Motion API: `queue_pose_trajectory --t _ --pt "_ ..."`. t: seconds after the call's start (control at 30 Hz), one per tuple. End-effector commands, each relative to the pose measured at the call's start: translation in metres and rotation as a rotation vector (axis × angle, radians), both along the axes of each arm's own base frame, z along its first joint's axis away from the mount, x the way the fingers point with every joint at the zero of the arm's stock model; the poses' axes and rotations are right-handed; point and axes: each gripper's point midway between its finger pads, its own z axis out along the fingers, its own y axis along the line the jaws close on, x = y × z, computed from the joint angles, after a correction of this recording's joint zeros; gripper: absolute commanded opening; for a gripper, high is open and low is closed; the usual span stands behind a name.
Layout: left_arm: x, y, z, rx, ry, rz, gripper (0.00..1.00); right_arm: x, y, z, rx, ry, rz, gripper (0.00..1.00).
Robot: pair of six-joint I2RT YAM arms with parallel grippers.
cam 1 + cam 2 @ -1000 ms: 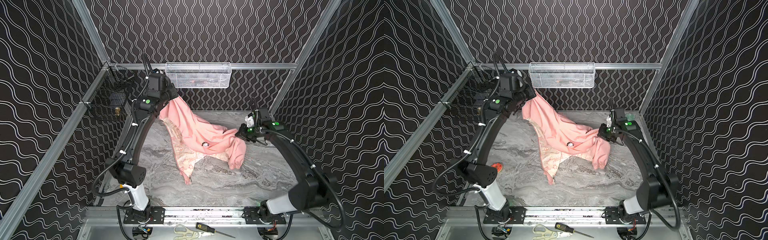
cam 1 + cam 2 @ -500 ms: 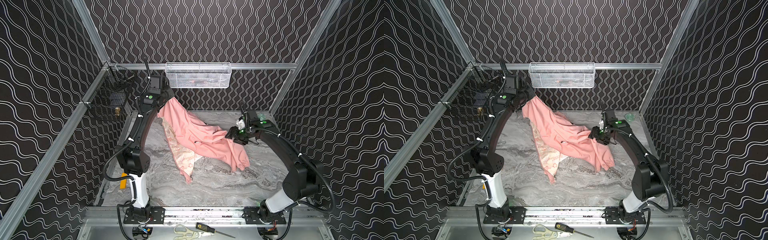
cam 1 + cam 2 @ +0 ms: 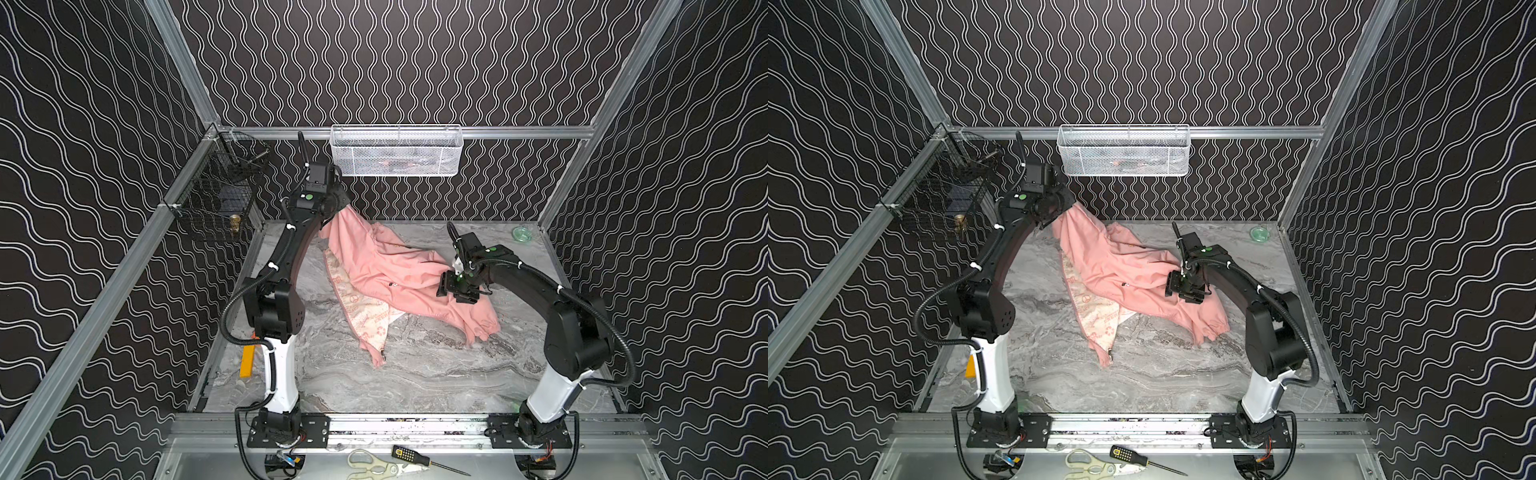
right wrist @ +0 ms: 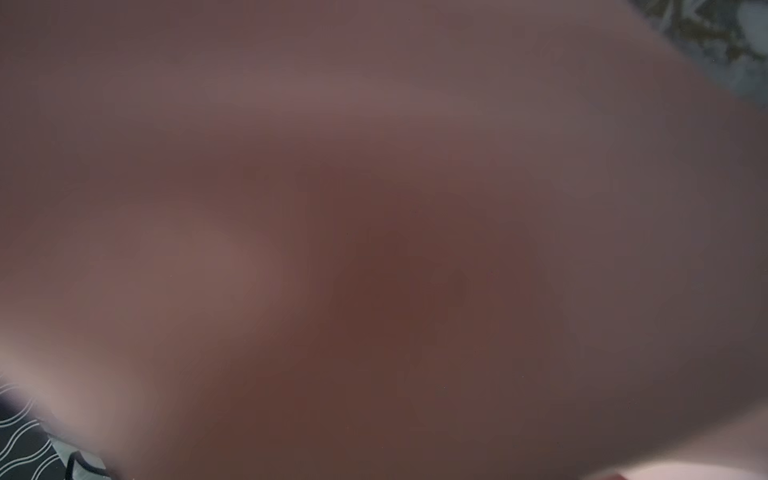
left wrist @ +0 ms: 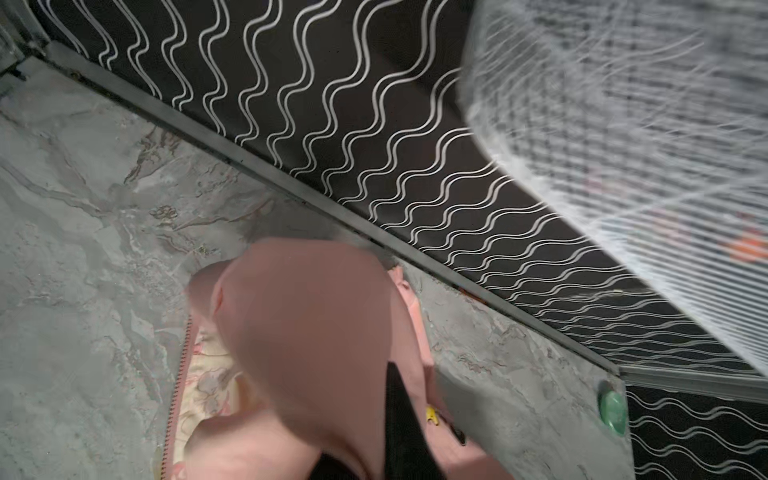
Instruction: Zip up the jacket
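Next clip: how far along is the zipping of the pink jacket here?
Done: nothing zipped; the jacket lies open, cream lining showing. In hand: the left end effector holds one part raised, the right end effector sits on the crumpled sleeve side, grip unclear. Left: spread it flat, join the zipper ends, pull the slider up.

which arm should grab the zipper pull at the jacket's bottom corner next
Left, likely: the left gripper is coming down and starting to open; the right gripper sits low on the jacket, at the sleeve side.
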Motion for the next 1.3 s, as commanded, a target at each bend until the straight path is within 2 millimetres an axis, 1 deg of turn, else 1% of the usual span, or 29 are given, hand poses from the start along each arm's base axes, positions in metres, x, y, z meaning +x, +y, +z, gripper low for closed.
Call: queue_pose_trajectory --t 0.0,0.07,0.17,0.2,0.23,0.27,0.37,0.47,0.53,0.6,0.63,0.67,0.7,0.77,0.8,0.83,0.9,0.93,1.0,1.07,1.13,1.17,1.2,1.27 --pt "-0.004 0.005 -0.003 -0.030 0.011 0.030 0.44 0.007 0.001 0.005 -0.009 -0.003 0.011 0.69" --pt "-0.008 0.006 0.005 -0.033 -0.033 0.023 0.51 0.008 0.002 0.008 -0.005 -0.010 0.013 0.70" --pt "-0.024 0.010 0.018 -0.032 -0.057 0.031 0.61 0.006 0.001 0.011 0.000 -0.014 0.017 0.71" --pt "-0.029 0.010 0.019 -0.037 -0.056 0.027 0.64 0.005 0.000 0.012 0.000 -0.018 0.017 0.72" --pt "-0.033 0.009 0.019 -0.046 -0.054 0.020 0.75 0.002 -0.001 0.012 -0.001 -0.019 0.017 0.72" --pt "-0.040 0.006 0.018 -0.062 -0.044 0.003 0.79 0.000 -0.002 0.014 -0.001 -0.023 0.018 0.73" --pt "-0.070 0.001 0.005 -0.092 0.010 -0.025 0.79 -0.008 -0.005 0.016 -0.002 -0.026 0.019 0.73" --pt "-0.107 0.003 -0.006 -0.127 0.043 -0.025 0.78 -0.018 -0.017 0.008 -0.043 -0.011 -0.001 0.73" --pt "-0.131 0.000 -0.019 -0.161 0.078 -0.044 0.74 -0.023 -0.025 0.003 -0.081 -0.001 -0.011 0.74" --pt "-0.156 -0.006 -0.038 -0.220 0.131 -0.060 0.71 -0.026 -0.031 -0.002 -0.095 0.003 -0.019 0.77" --pt "-0.166 -0.009 -0.047 -0.249 0.152 -0.065 0.70 -0.026 -0.031 -0.003 -0.097 0.003 -0.017 0.78" --pt "-0.178 -0.013 -0.064 -0.285 0.186 -0.067 0.70 -0.024 -0.032 -0.005 -0.103 0.001 -0.015 0.79" --pt "-0.185 -0.016 -0.076 -0.313 0.205 -0.072 0.70 -0.022 -0.033 -0.009 -0.116 0.003 -0.016 0.80" --pt "-0.203 -0.021 -0.110 -0.354 0.270 -0.069 0.69 -0.015 -0.037 -0.017 -0.152 0.009 -0.017 0.81" --pt "-0.207 -0.026 -0.123 -0.379 0.285 -0.077 0.69 -0.010 -0.041 -0.019 -0.173 0.004 -0.024 0.80" --pt "-0.210 -0.029 -0.132 -0.401 0.291 -0.082 0.69 -0.005 -0.044 -0.020 -0.190 -0.003 -0.035 0.79" --pt "-0.212 -0.033 -0.148 -0.425 0.300 -0.089 0.69 0.010 -0.053 -0.018 -0.203 -0.018 -0.067 0.70" --pt "-0.211 -0.034 -0.152 -0.429 0.298 -0.095 0.69 0.016 -0.057 -0.015 -0.203 -0.026 -0.083 0.65" --pt "-0.207 -0.038 -0.157 -0.435 0.291 -0.114 0.70 0.032 -0.066 -0.009 -0.202 -0.048 -0.110 0.52" --pt "-0.203 -0.042 -0.165 -0.443 0.302 -0.128 0.70 0.049 -0.074 -0.003 -0.196 -0.059 -0.126 0.35" --pt "-0.197 -0.046 -0.171 -0.448 0.310 -0.139 0.70 0.064 -0.082 -0.001 -0.202 -0.052 -0.140 0.23" --pt "-0.194 -0.047 -0.175 -0.451 0.314 -0.143 0.70 0.070 -0.086 0.004 -0.207 -0.055 -0.148 0.18" --pt "-0.191 -0.049 -0.178 -0.457 0.317 -0.145 0.70 0.078 -0.089 0.010 -0.210 -0.068 -0.156 0.15" --pt "-0.184 -0.053 -0.184 -0.469 0.323 -0.153 0.69 0.095 -0.101 0.021 -0.232 -0.106 -0.189 0.13"
